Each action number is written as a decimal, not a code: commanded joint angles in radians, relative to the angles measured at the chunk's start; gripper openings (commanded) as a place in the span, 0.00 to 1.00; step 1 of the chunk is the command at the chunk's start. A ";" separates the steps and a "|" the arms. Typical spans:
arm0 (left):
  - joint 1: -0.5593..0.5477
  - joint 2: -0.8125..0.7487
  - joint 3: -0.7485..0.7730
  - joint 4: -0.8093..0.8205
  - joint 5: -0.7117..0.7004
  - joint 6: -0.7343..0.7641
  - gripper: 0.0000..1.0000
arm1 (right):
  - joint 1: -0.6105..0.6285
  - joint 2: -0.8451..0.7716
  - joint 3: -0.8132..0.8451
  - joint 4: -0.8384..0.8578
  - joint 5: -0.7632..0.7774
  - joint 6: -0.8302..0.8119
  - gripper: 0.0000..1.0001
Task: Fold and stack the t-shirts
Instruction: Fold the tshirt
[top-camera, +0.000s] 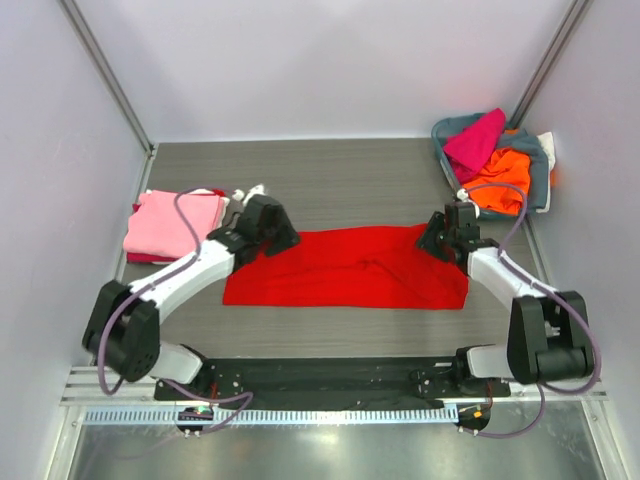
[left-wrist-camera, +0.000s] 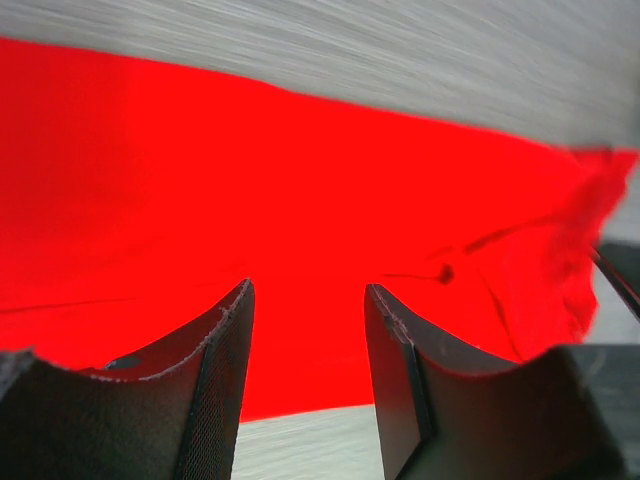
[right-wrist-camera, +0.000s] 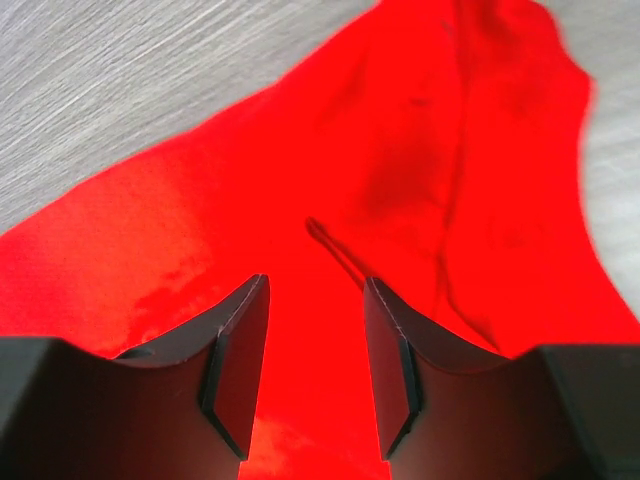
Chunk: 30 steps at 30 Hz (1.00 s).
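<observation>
The red t-shirt (top-camera: 350, 268) lies flat on the table (top-camera: 350, 175), between the two arms. It is folded into a long band whose long axis runs left to right across the table. Its far edge is close to straight, and its near edge dips a little lower at the right end. The cloth is a plain bright red with a few shallow creases near the middle and right. The right wrist view shows a darker fold line running along the fabric. Which end is the collar cannot be told.

The left end effector (left-wrist-camera: 308, 288) sits over the band's far-left corner. Its jaws are released and spread apart, with bare red cloth in the gap and nothing pinched. The right end effector (right-wrist-camera: 316, 281) sits over the far-right corner in the same way, jaws apart above the cloth and gripping nothing.

At the left side of the table, close to the red shirt, a pink t-shirt (top-camera: 175, 222) lies folded into a neat rectangle. It rests on a darker pink layer (top-camera: 145, 258) that peeks out along its near edge. A scrap of white cloth (top-camera: 250, 190) shows just beside this stack.

In the far right corner stands one grey-blue basket (top-camera: 535, 175). It holds one magenta t-shirt (top-camera: 475, 140) heaped on one orange t-shirt (top-camera: 500, 180), both crumpled. A white piece (top-camera: 547, 150) hangs at the basket's right rim.
</observation>
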 joint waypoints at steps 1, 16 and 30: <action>-0.081 0.099 0.138 0.047 0.018 -0.032 0.49 | 0.020 0.066 0.065 0.087 -0.014 -0.007 0.48; -0.184 0.671 0.708 0.047 0.241 -0.108 0.45 | 0.040 0.204 0.067 0.155 -0.011 -0.031 0.41; -0.215 0.929 0.900 0.108 0.367 -0.176 0.40 | 0.043 0.247 0.076 0.165 -0.007 -0.044 0.22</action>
